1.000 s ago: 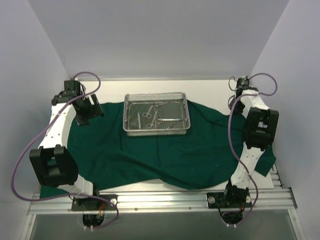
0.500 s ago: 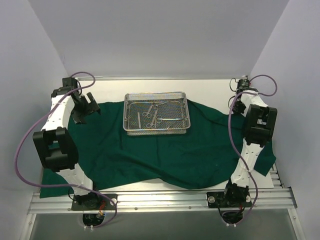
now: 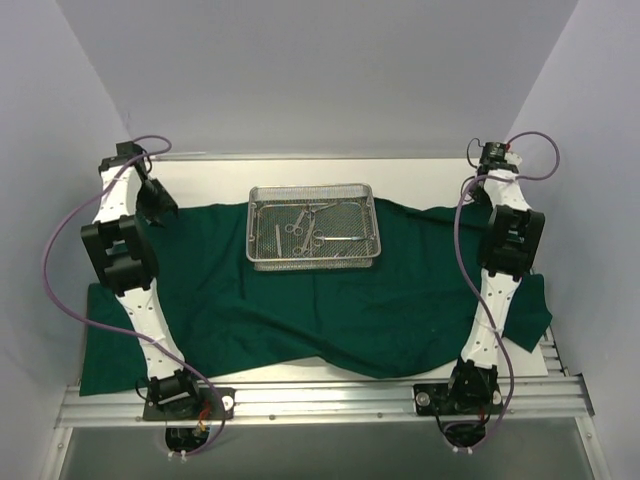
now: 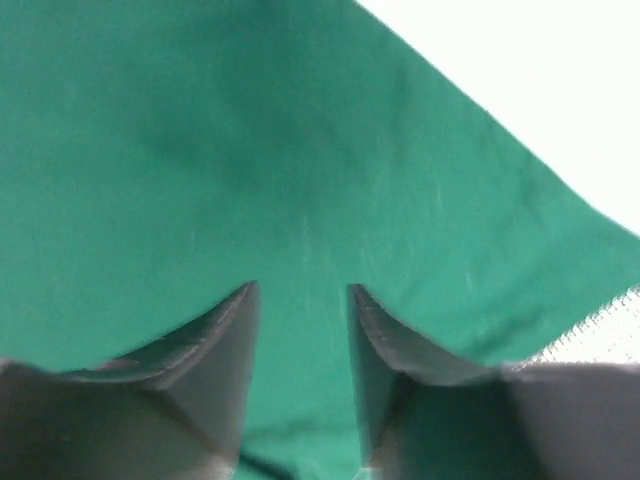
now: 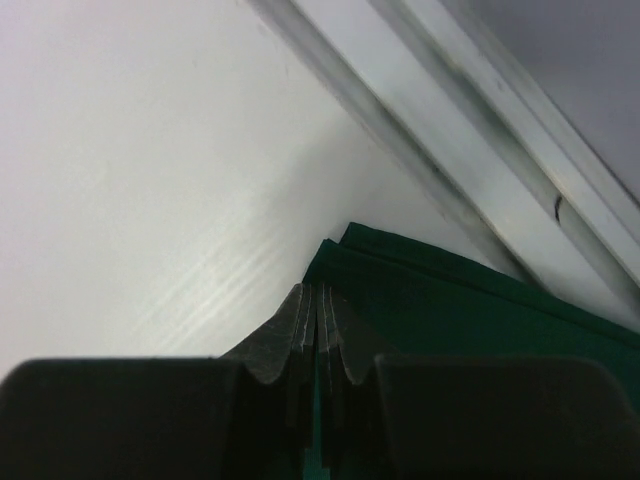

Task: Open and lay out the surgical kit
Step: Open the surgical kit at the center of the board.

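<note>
The dark green cloth wrap (image 3: 300,310) lies spread over the table. The silver wire-mesh tray (image 3: 263,262) stands on it at the back middle, with several steel ring-handled instruments (image 3: 298,229) inside. My left gripper (image 3: 158,207) is at the back left over the cloth (image 4: 250,150). Its jaws stand apart with nothing between them, and a bit of the tray's mesh (image 4: 600,325) shows at the right. My right gripper (image 3: 478,190) is at the back right, shut on a fold of the cloth (image 5: 420,290) near its corner.
The white table top (image 3: 210,180) shows behind the cloth and in the right wrist view (image 5: 150,180). An aluminium rail (image 5: 470,140) runs close beyond the cloth corner. Side walls stand near both arms. A metal rail (image 3: 320,400) crosses the near edge.
Both arms have reached further out toward the back corners. The back edge of the cloth at the right now lies further back. The tray has not moved.
</note>
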